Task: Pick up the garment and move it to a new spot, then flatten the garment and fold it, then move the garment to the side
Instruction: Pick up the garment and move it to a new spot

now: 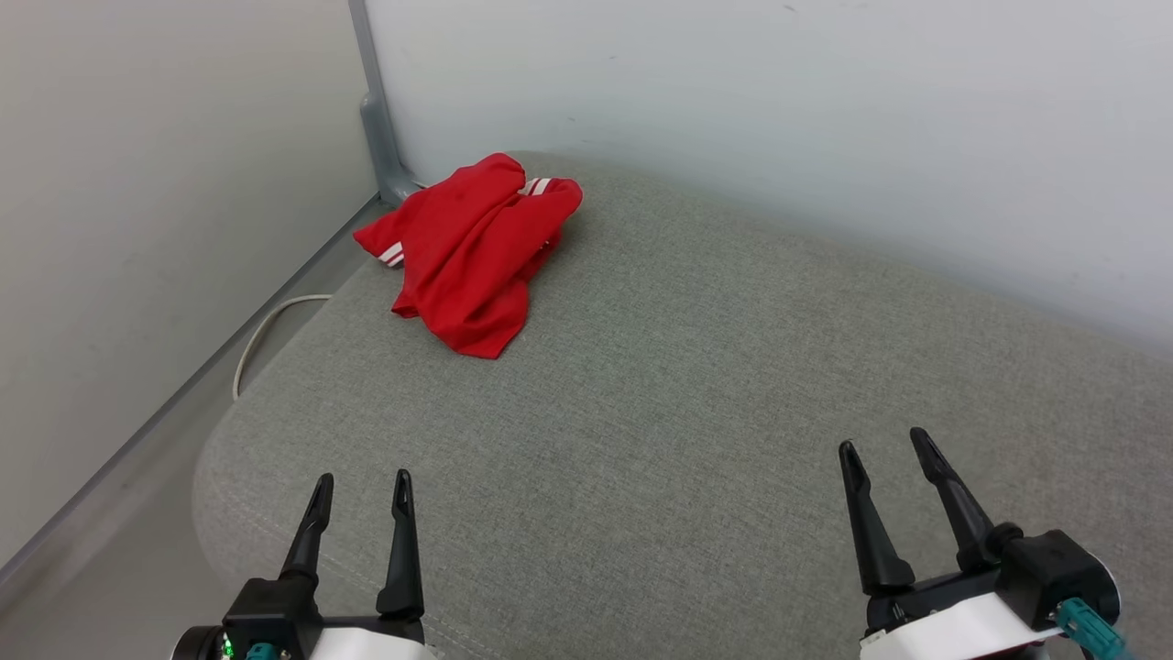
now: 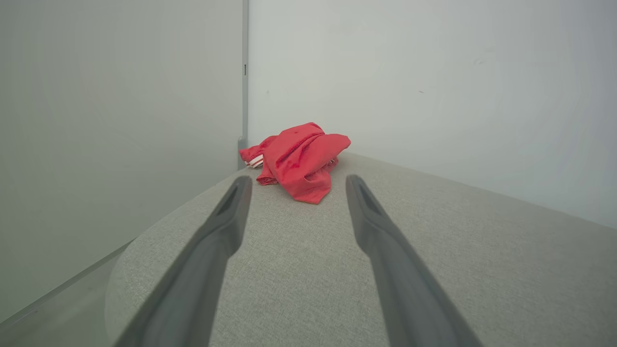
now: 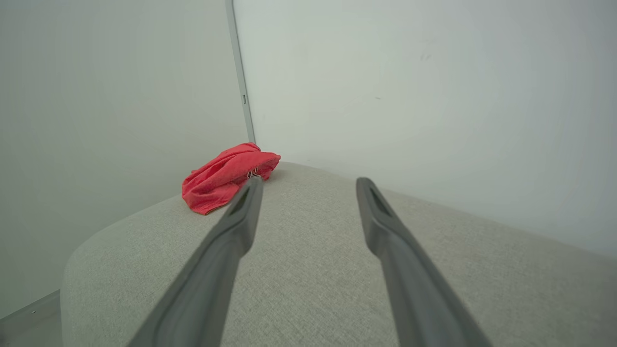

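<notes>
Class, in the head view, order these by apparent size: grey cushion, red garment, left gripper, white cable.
1. The grey cushion, largest by far.
2. The red garment and left gripper look alike; the gripper is nearer the camera, so they stay unranked.
3. The white cable, smallest.

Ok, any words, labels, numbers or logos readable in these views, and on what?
None readable. The crumpled red cloth garment with red-and-white stripe trim shows no lettering on its visible folds. The grey fabric cushion and the pale walls bear no signs.
</notes>
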You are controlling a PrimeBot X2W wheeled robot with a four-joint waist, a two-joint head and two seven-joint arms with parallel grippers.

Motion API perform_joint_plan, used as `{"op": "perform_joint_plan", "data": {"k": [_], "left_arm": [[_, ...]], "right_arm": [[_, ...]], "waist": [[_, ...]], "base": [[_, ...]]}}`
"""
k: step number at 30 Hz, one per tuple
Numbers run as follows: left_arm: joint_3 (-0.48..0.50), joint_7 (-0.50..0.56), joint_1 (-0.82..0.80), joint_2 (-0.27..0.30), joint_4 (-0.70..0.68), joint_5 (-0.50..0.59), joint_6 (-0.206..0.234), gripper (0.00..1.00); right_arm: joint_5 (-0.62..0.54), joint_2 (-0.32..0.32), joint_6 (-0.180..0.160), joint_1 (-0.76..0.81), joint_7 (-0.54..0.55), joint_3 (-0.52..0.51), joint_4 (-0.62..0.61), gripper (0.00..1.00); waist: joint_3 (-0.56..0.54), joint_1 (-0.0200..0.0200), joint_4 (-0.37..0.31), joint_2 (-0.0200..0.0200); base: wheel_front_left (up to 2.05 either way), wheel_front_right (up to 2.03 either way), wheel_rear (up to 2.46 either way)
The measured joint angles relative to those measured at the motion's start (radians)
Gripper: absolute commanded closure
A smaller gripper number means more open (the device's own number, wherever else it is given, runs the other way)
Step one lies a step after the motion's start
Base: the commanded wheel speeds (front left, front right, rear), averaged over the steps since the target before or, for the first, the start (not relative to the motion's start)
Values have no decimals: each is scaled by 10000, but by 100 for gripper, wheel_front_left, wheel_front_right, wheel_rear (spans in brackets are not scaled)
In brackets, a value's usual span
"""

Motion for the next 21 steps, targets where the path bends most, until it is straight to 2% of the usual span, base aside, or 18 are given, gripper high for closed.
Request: {"op": "perform_joint_plan", "data": {"k": [15, 21], "left_arm": [[136, 0, 48, 0, -98, 8, 8, 0], [514, 0, -285, 0, -222, 25, 81, 0]], "right_arm": [[-40, 0, 0, -2, 0, -8, 86, 0], [-349, 0, 0, -142, 0, 17, -84, 0]], "waist": [[62, 0, -313, 0], [421, 0, -510, 0]], "base": [[0, 0, 0], [0, 0, 0]]}}
